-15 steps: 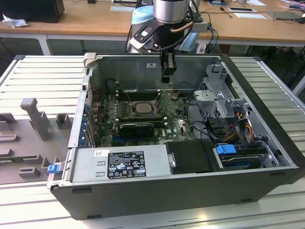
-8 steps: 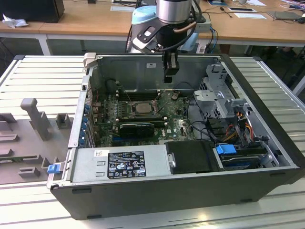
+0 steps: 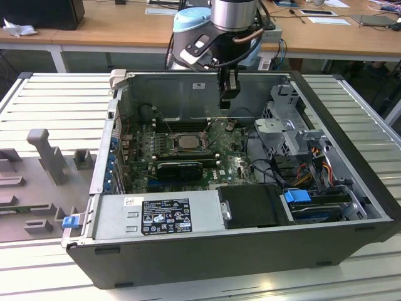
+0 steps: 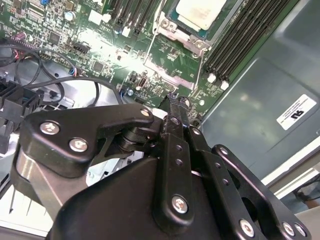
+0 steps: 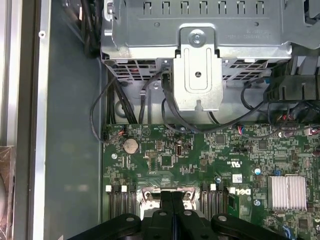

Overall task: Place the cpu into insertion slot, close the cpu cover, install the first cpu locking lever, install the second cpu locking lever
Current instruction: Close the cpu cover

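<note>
Silver-grey on top: found the flat square cpu seated in the dark, grey-rimmed insertion slot, thin grey metal cpu cover seemingly open, raised off it. Held the black claw pinched shut, empty, above that slot's edge. Could not judge the wire locking levers latched or loose.

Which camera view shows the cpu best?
The exterior view: the whole cpu is seen in the insertion slot. The second wrist view shows it closer but cut off. In the first wrist view the gripper stands before it.
</note>
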Robot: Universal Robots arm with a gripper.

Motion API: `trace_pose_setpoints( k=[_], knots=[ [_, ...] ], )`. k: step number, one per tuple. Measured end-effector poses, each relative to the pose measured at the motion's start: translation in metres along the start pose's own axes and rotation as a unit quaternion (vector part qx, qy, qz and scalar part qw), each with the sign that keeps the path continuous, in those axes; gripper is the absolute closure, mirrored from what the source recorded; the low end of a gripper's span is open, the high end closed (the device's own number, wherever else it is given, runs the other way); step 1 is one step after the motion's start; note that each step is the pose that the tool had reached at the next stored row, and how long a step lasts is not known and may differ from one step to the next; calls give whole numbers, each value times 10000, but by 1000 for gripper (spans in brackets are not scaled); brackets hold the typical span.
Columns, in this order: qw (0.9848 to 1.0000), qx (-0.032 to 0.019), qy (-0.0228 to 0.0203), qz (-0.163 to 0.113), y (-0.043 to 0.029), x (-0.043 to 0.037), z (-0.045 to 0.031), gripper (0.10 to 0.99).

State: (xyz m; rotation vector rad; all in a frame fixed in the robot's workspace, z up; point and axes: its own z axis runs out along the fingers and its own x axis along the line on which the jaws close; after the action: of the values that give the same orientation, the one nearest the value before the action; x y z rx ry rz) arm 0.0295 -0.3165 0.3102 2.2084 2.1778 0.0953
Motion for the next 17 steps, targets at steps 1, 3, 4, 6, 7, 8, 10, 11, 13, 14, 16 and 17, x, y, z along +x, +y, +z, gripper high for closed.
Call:
trace_pose_setpoints(
  k=[1, 3, 4, 6, 7, 8, 10, 11, 13, 14, 16, 17],
  knots=[
    [10000, 0, 0, 0, 8, 0, 1, 980],
    [10000, 0, 0, 0, 22, 0, 1, 980],
    [10000, 0, 0, 0, 27, 0, 2, 980],
    [10000, 0, 0, 0, 39, 1, 3, 980],
    [10000, 0, 0, 0, 43, 0, 3, 980],
    [10000, 0, 0, 0, 48, 1, 3, 980],
    [10000, 0, 0, 0, 63, 1, 5, 980],
    [10000, 0, 0, 0, 72, 1, 5, 980],
    [10000, 0, 0, 0, 81, 1, 6, 980],
    [10000, 0, 0, 0, 89, 1, 9, 980],
    [10000, 0, 0, 0, 116, 1, 33, 980],
    [10000, 0, 0, 0, 124, 0, 48, 980]
  ],
)
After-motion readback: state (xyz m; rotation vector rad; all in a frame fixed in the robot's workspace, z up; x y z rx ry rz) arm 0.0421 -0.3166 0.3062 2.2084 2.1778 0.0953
